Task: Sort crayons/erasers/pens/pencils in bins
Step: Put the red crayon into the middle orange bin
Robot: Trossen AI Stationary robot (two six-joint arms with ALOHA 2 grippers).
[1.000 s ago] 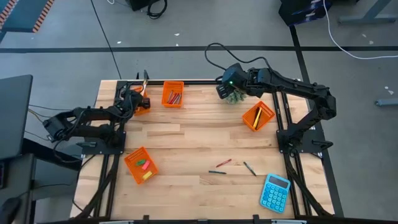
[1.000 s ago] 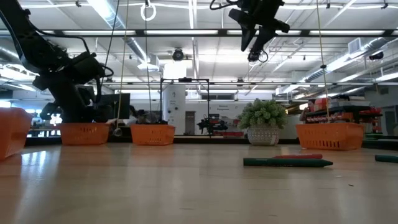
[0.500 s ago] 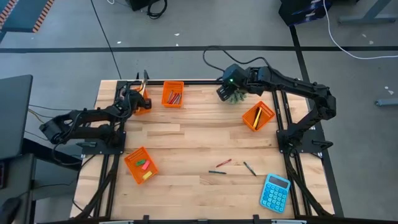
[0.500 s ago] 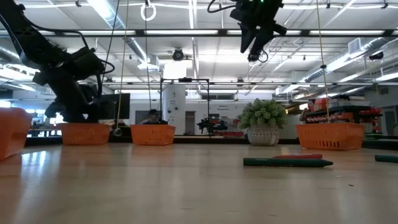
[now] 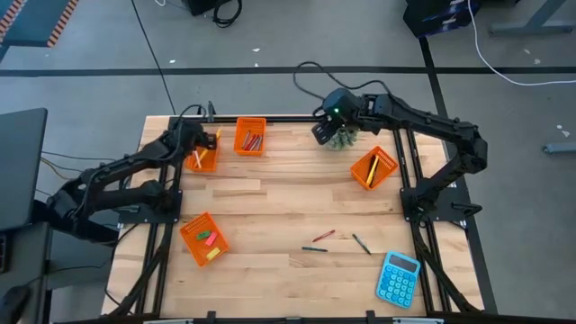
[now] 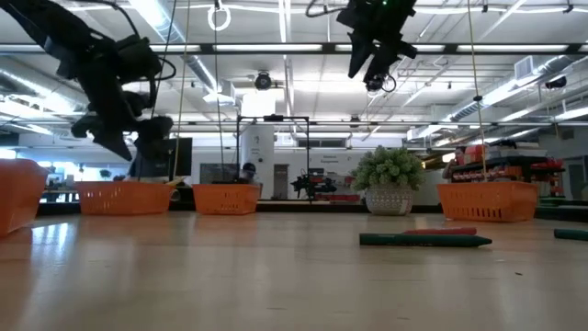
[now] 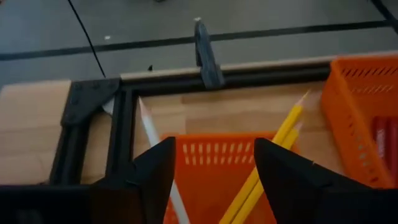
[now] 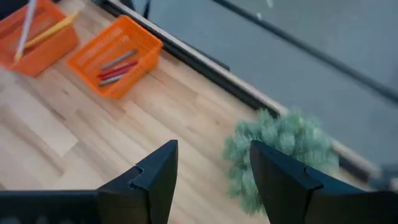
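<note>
Pencils (image 7: 273, 155) lean in the far-left bin (image 5: 203, 155), ends propped on its rim; left tool (image 5: 200, 142) hangs open above it, empty. Right tool (image 5: 322, 131), open, waits over the plant (image 5: 343, 138); crayons (image 5: 317, 242) lie on the tabletop (image 5: 270, 207).

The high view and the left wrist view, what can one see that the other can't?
Only the high view shows the blue calculator, the eraser bin, the pen bin, three loose sticks on the table, the plant and the right gripper above it.

Only the left wrist view shows, up close, the pencil tips poking over the bin's rim.

Both show the pencil bin with yellow and whitish pencils, the crayon bin beside it, and the open left gripper over the pencil bin.
</note>
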